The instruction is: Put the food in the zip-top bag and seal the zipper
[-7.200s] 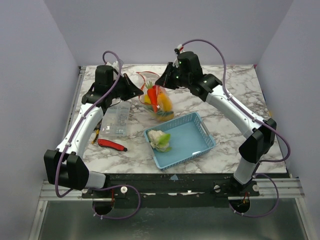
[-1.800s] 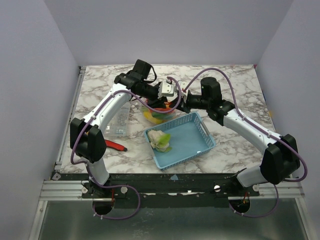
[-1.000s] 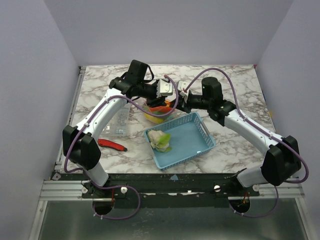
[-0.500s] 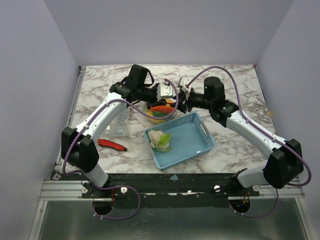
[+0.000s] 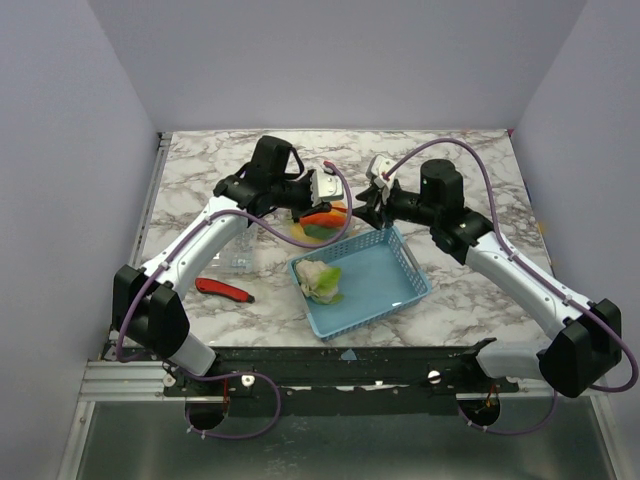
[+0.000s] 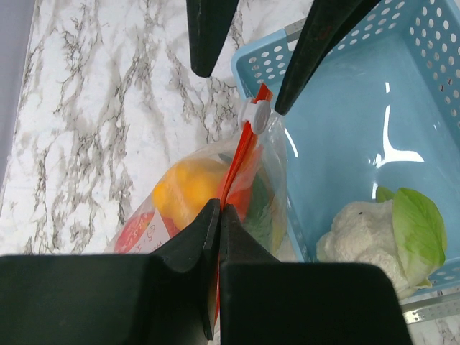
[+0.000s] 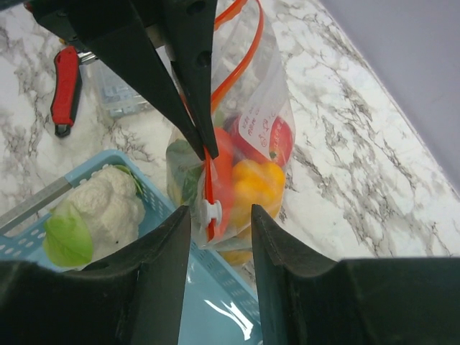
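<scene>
A lab-style robot test cell: plain lavender walls (image 5: 80,120) box in a marble-patterned table (image 5: 190,165) fronted by a metal mounting rail (image 5: 120,381).

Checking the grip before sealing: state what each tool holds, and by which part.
Left tool is shut on the zipper of the zip-top bag, partway along the strip. Right tool stands open astride the white slider, holding nothing.
</scene>
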Controlling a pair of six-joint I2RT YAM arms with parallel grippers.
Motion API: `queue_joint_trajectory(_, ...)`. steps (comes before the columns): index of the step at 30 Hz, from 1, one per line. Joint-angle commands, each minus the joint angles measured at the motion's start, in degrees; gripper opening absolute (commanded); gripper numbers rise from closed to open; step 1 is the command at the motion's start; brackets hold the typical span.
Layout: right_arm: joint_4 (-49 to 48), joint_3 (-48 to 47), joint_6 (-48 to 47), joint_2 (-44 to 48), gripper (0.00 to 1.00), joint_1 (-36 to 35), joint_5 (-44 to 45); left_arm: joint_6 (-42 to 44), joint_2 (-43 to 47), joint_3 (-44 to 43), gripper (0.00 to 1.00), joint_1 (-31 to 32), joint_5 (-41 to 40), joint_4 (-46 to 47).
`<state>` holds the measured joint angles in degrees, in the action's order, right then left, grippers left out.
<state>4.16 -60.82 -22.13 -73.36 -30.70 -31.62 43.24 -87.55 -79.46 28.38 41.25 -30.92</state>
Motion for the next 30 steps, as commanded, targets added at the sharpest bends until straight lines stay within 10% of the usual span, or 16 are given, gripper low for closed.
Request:
queue_joint_trajectory(1,4.59,-1.44,-1.84,-0.25,0.41,-0.19,-3.36,-0.38,1.15,0.12,0.0,0.8,-0.82,1.27)
queue_joint_trajectory(17,2.97,-3.12,-0.43,-4.53,0.18,-0.21,-7.18,0.84,0.51,-0.52,0.0,0.97,-1.18,-0.13)
queue_joint_trajectory(30,1.25,-2.52,1.12,-3.69,0.25,-0.22,-6.29,1.49,-0.52,-1.13,0.0,1.06,-0.83,-1.38)
